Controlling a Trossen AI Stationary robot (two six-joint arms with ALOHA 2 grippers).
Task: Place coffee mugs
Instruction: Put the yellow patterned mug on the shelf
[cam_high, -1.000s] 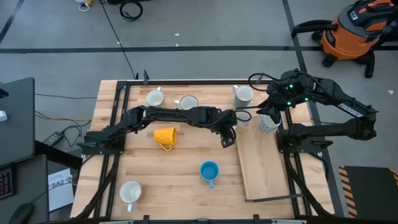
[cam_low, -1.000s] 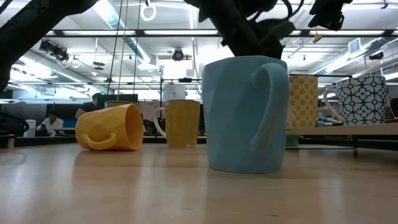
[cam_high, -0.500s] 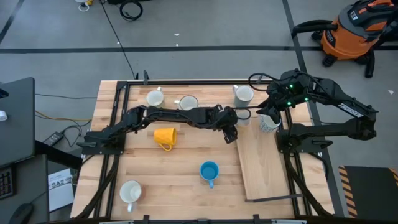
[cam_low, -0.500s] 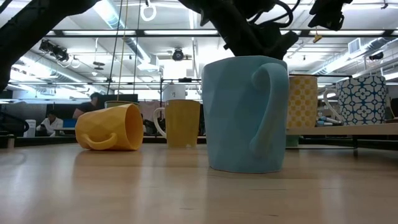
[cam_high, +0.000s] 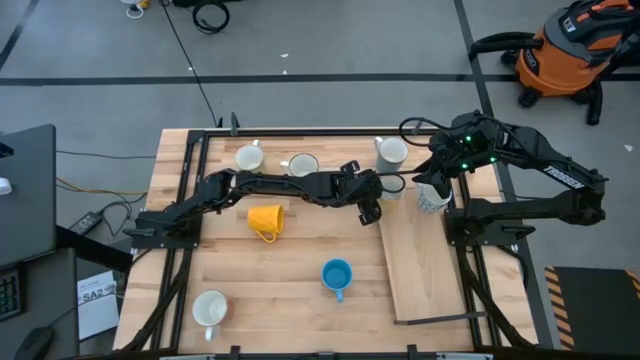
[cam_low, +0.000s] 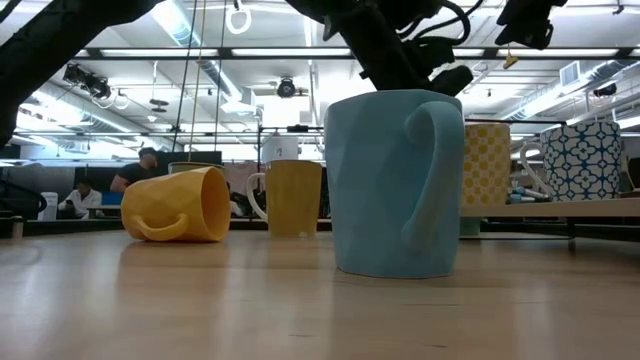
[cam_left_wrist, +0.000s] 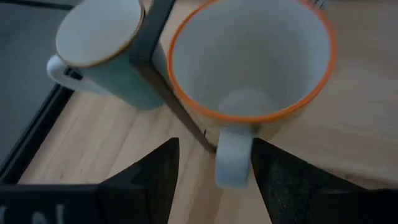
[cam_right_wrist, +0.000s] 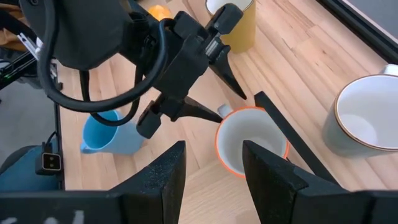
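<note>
Mugs are spread across your wooden surface (cam_high: 300, 260): the yellow-orange mug (cam_high: 265, 220) lies on its side left of centre, the bright blue mug (cam_high: 337, 275) stands upright nearer the front, a white mug (cam_high: 210, 308) sits at the front left, and two more pale mugs (cam_high: 249, 157) (cam_high: 301, 165) stand along the back edge. Your left claw (cam_high: 372, 207) is stretched out over the middle of the surface, at the left edge of the lighter wooden board (cam_high: 420, 260), and its fingers (cam_left_wrist: 155, 171) are spread apart on either side of the handle of an orange-rimmed white mug (cam_left_wrist: 255, 81), not closed on it. That orange-rimmed mug stands upright, right against a dark metal bar, and a pale mug with a thin brown rim (cam_left_wrist: 102, 50) stands just on the other side of the bar. Your right claw (cam_high: 437, 180) hangs over the back right of the surface, by the white mug with dark print (cam_high: 432, 196) on the board; its fingers (cam_right_wrist: 168, 171) are apart with nothing between them. In the low view, the blue mug stands closest, with the tipped yellow-orange mug and an upright yellow mug (cam_low: 293, 198) behind it, and a yellow-checked mug (cam_low: 487, 163) beside the blue-patterned one on the raised board.
</note>
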